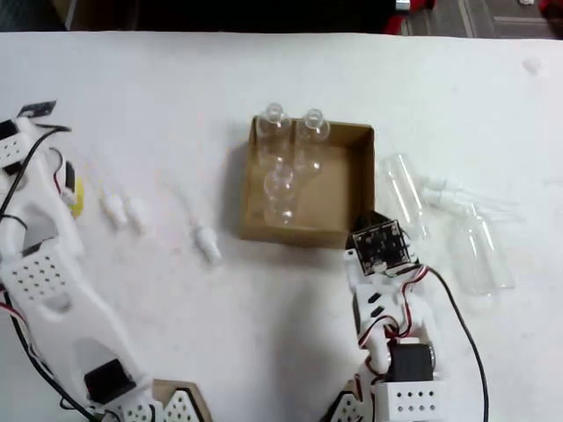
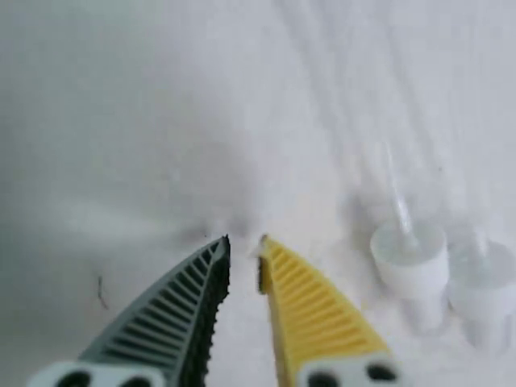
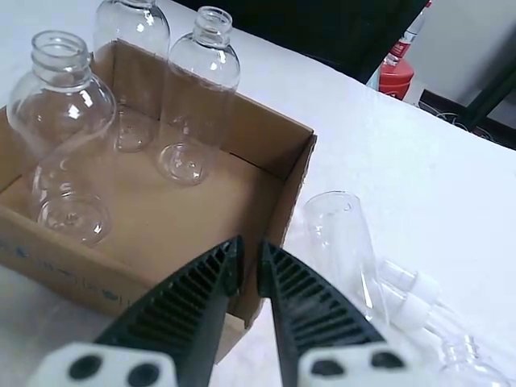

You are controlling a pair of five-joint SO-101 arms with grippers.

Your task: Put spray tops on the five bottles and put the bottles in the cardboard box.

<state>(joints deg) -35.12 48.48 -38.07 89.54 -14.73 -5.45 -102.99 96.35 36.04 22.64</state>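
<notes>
Three clear, capless bottles (image 1: 280,189) stand upright in the cardboard box (image 1: 347,189) — two loose bottles (image 1: 400,189) lie on the table (image 1: 176,88) beside it. The left gripper (image 2: 244,242) and right gripper (image 3: 250,246) are both closed, holding nothing.

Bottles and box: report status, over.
Left gripper shut, empty, beside two spray tops. Right gripper shut, empty, at cardboard box corner. Three bottles upright in box, uncapped; two more lying outside it. Nothing seen in the way.
</notes>
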